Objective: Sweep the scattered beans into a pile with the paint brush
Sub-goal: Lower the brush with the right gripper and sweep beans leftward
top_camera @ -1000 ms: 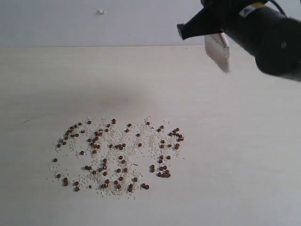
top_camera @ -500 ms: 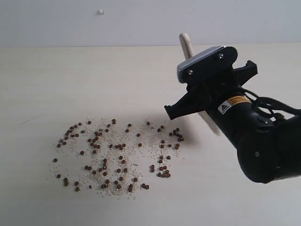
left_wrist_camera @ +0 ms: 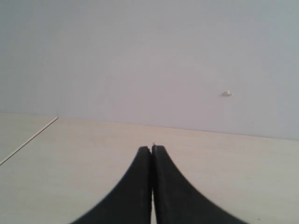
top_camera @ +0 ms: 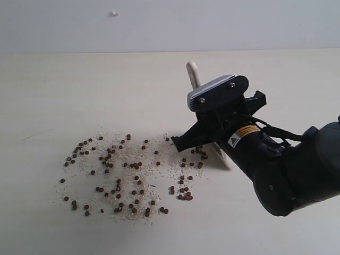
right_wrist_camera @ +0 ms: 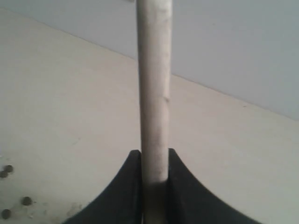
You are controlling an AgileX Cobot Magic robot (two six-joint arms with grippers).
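Dropping lower and leftward, the black right gripper (top_camera: 220, 123) is clamping the flat, pale wooden-handled paint brush (top_camera: 192, 73) handle-up, so its cream bristles are landing at the three o'clock edge of the scattered reddish-brown beans (top_camera: 127, 172), probably for a push toward nine; the black left gripper (left_wrist_camera: 152, 150) is idling shut, empty.

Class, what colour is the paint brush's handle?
The paint brush handle is pale, cream-beige wood, clearest in the right wrist view.

The middle of the paint brush (top_camera: 193, 75) is hidden behind the right jaws and their housing.
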